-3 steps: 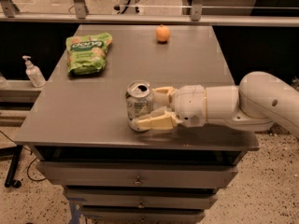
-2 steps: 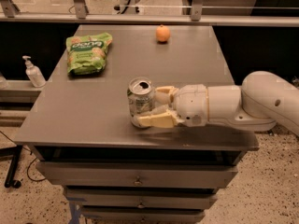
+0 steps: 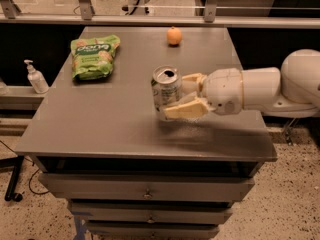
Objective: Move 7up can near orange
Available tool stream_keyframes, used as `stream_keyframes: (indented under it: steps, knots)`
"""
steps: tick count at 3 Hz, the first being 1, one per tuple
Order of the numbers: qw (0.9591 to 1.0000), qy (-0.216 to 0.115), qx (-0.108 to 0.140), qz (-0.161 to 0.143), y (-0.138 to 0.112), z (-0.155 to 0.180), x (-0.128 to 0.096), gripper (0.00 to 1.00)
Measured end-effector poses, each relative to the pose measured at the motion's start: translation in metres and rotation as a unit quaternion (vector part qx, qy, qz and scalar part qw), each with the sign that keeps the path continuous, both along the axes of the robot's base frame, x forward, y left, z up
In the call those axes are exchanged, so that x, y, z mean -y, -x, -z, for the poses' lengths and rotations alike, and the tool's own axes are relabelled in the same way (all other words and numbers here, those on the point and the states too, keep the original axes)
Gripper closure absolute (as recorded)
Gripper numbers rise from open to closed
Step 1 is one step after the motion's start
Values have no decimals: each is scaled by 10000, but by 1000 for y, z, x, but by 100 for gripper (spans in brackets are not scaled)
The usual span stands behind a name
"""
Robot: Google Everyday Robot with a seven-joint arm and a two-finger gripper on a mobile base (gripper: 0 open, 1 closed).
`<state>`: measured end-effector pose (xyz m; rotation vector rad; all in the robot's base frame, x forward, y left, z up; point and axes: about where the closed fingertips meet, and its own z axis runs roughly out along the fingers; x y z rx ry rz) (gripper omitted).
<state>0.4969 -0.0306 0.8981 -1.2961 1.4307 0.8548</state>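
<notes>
Grey table (image 3: 110, 114) carries two things: the orange (image 3: 174, 36) and a green snack bag (image 3: 94, 55). The can is held upright just above the middle of the top, a little toward the right, with its silver lid facing up; what is inside it I cannot tell. The gripper (image 3: 177, 96) comes in from the right side and pinches the can between its two pale fingers (image 3: 187, 110), one on the far side and one on the near side. The white arm (image 3: 260, 86) reaches out over the right edge of the table.

The orange sits near the far edge, well apart from the can, and the surface between them is bare. The bag lies flat at the far left. The drawers (image 3: 145, 189) under the table are closed. A pump bottle (image 3: 35, 77) stands on a lower ledge left of the table.

Compared with a second ago, the can and the gripper have moved to the right and further from the front edge, closer to the orange; the orange and the bag did not move
</notes>
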Motion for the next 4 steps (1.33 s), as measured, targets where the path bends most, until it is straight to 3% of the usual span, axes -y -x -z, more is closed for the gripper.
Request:
stream_keyframes:
  steps: [1, 2, 4]
  knots:
    - [9990, 360, 216, 181, -21, -51, 27, 100]
    - [9982, 310, 376, 340, -31, -74, 39, 100]
    - [9975, 332, 511, 365, -29, -83, 40, 100]
